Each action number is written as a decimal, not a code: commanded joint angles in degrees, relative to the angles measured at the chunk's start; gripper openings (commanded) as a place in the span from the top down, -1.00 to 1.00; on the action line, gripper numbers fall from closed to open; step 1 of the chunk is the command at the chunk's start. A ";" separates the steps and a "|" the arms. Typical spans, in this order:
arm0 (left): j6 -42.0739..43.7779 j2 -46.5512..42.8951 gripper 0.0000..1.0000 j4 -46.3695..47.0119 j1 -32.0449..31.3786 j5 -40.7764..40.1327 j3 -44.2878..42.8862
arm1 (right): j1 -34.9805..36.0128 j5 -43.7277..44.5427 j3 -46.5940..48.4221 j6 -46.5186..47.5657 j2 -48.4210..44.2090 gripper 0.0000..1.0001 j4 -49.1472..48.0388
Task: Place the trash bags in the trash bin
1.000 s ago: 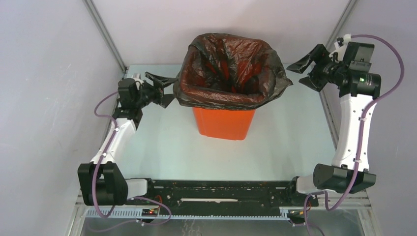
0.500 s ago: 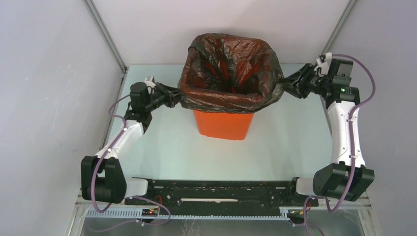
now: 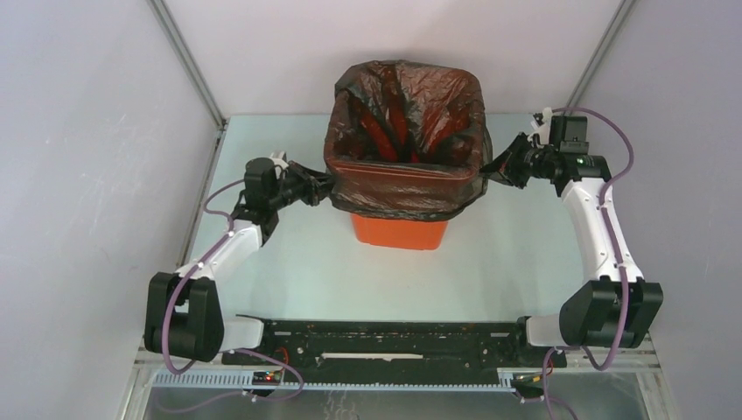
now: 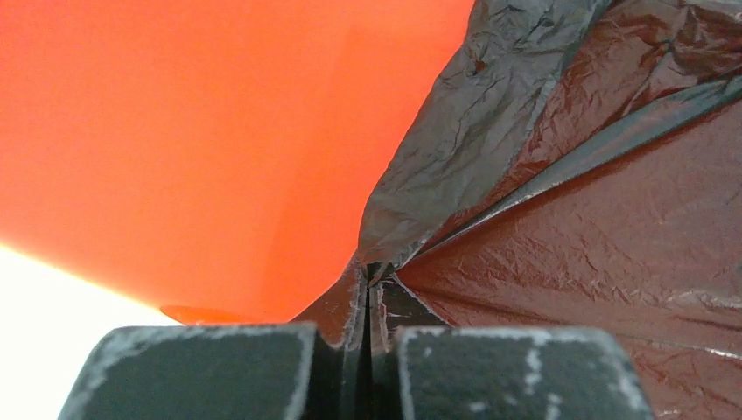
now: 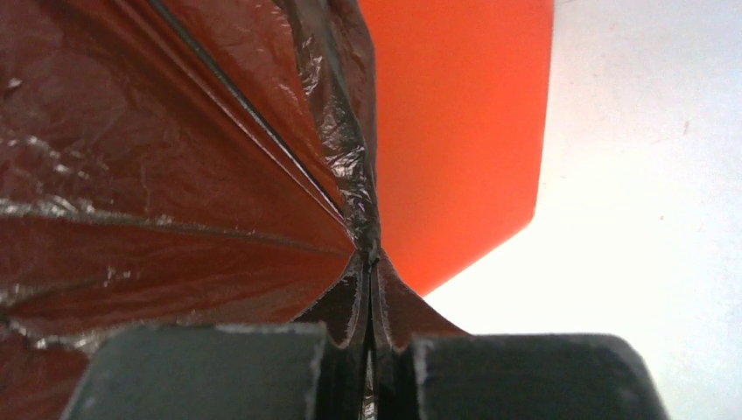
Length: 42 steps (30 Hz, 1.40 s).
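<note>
The trash bag [image 3: 407, 131] sits inside the trash bin [image 3: 398, 232] as a liner. Its mouth gapes open and its glossy black film is turned out over the top, hanging as a wrinkled skirt around the upper walls. Orange glows through the thin film on the inside. The rolled rim is hidden under the plastic, and only the bin's tapering base shows, at 6 o'clock below the skirt. The bottom of the bag's inside is too dark to make out.

The bin stands upright toward 12 o'clock on the pale surface [image 3: 490, 254], midway between the two arms.

At the bag's 9 o'clock the left tool [image 3: 322, 185] is pinching the skirt. In the left wrist view its fingers [image 4: 210, 372] are pressed together on a pleat of film, creases fan out toward 2 o'clock, and the bare orange wall fills the view from 9 to 12 o'clock.

At the bag's 3 o'clock the right tool [image 3: 492, 169] likewise pinches the skirt. In its wrist view the fingers [image 5: 525, 376] nip a gathered fold, with the orange wall at 1 o'clock and the washed-out surface at 3 o'clock.

Both pairs of fingers are cut off by the lower edge of their views
</note>
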State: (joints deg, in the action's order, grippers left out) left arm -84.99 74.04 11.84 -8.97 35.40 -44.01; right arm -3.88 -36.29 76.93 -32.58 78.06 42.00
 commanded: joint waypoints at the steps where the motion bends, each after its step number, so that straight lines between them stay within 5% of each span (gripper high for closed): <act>1: 2.49 0.94 0.99 0.05 -1.84 0.95 0.35 | 1.52 4.28 0.15 3.73 2.47 0.97 0.67; 10: 7.09 0.91 0.85 -6.04 -1.97 -0.17 -1.80 | 3.55 10.12 0.32 6.94 6.29 0.88 3.50; 18: 9.28 0.27 0.56 -8.85 -5.13 -2.20 -1.73 | 1.88 16.41 11.75 10.47 3.95 -0.15 13.20; 23: 13.03 -0.78 0.42 -14.57 -5.46 -3.90 -2.14 | 0.46 22.86 22.33 11.13 1.57 -0.50 18.65; 28: 15.06 -1.20 0.27 -17.35 -5.80 -4.06 -2.99 | 2.34 25.99 34.86 13.07 2.01 -0.63 19.78; 34: 16.22 -1.65 -0.04 -18.67 -6.76 -4.97 -3.94 | 16.21 27.54 49.79 16.61 8.24 -0.71 17.27; 42: 22.57 -2.26 -0.32 -25.95 -6.60 -7.14 -9.55 | 30.64 29.05 52.54 19.71 18.46 -0.61 10.35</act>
State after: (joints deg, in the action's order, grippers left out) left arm -67.59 74.30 -11.05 -14.79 29.08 -47.37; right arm 22.52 -9.58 129.05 -15.90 90.67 55.44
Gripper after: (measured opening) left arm 0.633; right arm 0.827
